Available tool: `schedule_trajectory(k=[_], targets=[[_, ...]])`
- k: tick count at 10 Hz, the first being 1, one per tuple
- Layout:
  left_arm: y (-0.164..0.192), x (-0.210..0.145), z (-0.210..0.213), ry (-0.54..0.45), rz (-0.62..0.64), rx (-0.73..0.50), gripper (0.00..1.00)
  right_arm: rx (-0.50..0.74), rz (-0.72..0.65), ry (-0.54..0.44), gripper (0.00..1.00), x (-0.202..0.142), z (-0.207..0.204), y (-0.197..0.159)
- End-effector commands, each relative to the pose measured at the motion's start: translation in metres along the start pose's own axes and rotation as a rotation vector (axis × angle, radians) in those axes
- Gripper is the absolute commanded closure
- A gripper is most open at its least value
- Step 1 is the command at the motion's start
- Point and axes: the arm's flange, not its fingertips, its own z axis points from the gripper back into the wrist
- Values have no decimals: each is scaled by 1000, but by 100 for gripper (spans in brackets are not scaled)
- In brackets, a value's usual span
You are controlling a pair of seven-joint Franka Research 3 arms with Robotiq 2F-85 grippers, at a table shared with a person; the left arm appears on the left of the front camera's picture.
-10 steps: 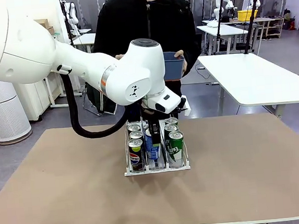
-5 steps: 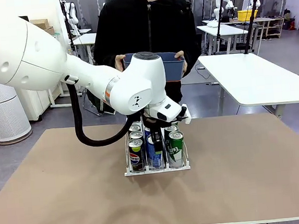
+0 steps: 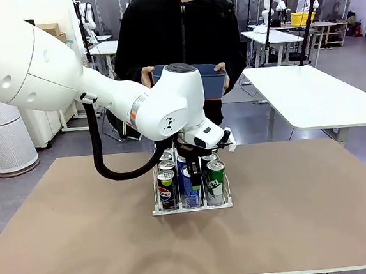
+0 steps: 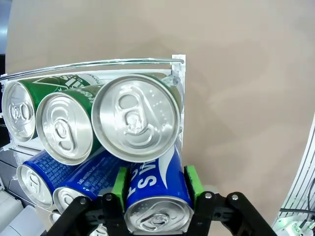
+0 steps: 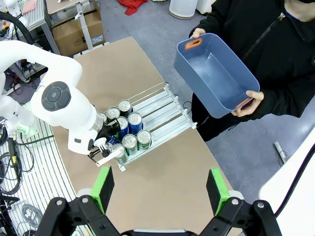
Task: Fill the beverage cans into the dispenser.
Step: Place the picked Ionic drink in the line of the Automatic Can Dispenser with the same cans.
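Note:
The dispenser [image 3: 159, 211] stands mid-table, with beverage cans in all three lanes: a black Pepsi can [image 3: 167, 191] in front on the left, a blue can [image 3: 189, 188] in the middle, a green can [image 3: 216, 183] on the right, and more behind them. My left gripper [image 3: 191, 166] reaches down from above, shut on the front blue can [image 4: 153, 189]. Its green pads [image 4: 119, 183] press both sides of that can, beside the green cans [image 4: 135, 118]. High above the table, my right gripper [image 5: 161, 189] is open with nothing in it. It looks down on the dispenser [image 5: 165, 109], whose far lanes are bare.
Across the table a person holds an empty blue tub [image 3: 213, 83] in both hands, above the table's far edge; the tub [image 5: 216, 73] also shows from above. Bare brown tabletop [image 3: 303, 190] lies left, right and in front of the rack. My left arm [image 3: 101, 86] spans the left half.
My left arm has come down, bringing the blue can lower and forward into the front of the middle lane. The person's tub, partly hidden behind the arm before, now shows.

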Motion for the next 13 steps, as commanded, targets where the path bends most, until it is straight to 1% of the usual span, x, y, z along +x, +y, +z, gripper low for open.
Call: schedule_trajectory(k=[1,2,3,4,5,8,11,12,13], targets=[[0,0,0,0,1,0,40,4,-10,-7,0,0,0,1],[-1,-4,12,33,34,22,34,4,-10,-7,0,0,0,1],[-3,-7,21,47,45,45,21,4,-10,-7,0,0,0,1],[-4,-8,29,35,57,63,14,4,-10,-7,0,0,0,1],[-5,-10,40,25,80,73,1,4,-10,-7,0,0,0,1],[-8,-13,67,-15,138,92,0,4,-10,-7,0,0,0,1],[-19,-10,90,-40,152,138,0,4,-10,-7,0,0,0,1],[-21,-10,92,-54,185,159,0,4,-10,-7,0,0,0,1],[-22,-10,92,-62,185,147,0,4,-10,-7,0,0,0,1]])
